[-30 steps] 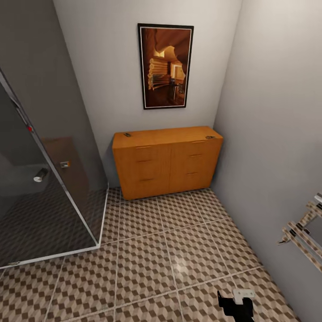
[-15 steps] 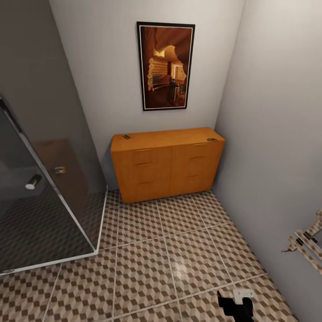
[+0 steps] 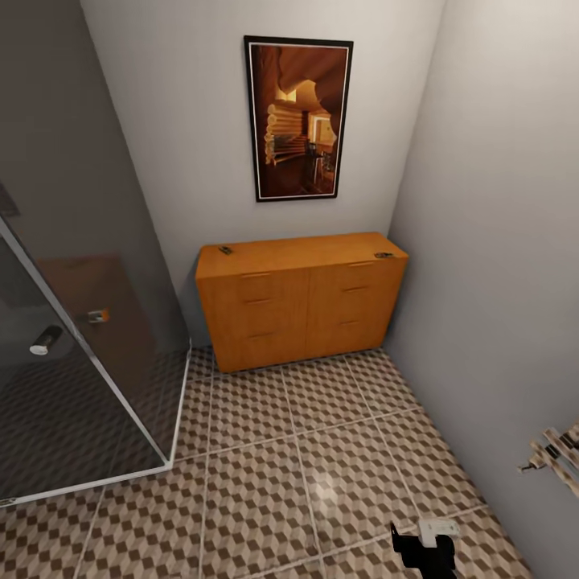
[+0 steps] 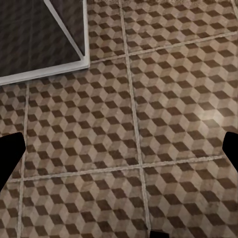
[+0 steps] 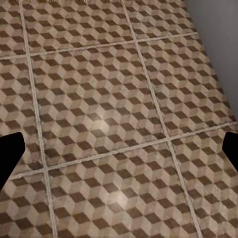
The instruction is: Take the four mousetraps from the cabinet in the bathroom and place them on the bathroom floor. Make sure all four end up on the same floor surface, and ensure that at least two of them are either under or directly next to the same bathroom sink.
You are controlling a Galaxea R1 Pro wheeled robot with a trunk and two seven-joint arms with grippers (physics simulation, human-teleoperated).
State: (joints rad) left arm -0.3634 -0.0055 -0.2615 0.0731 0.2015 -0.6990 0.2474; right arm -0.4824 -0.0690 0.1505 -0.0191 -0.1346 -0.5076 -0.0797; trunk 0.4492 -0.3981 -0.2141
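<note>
At the far left of the head view stands a dark glass shower enclosure with a pale frame along its base; its corner also appears in the left wrist view. The left hand shows there as two dark fingertips at opposite edges, spread wide apart with nothing between them, over the bathroom floor of brown, beige and white cube-patterned tiles. Further right, against the back wall, the orange-brown cabinet sits with its drawers closed. On its top lie two small dark-fitted objects, probably mousetraps: one near the left end, one near the right end; they are too small to make out clearly. Above the cabinet hangs a framed picture in warm brown tones. The right hand is likewise spread open and empty over the tiles, close to the grey wall. At the right edge of the head view a metal rack juts from the wall.
</note>
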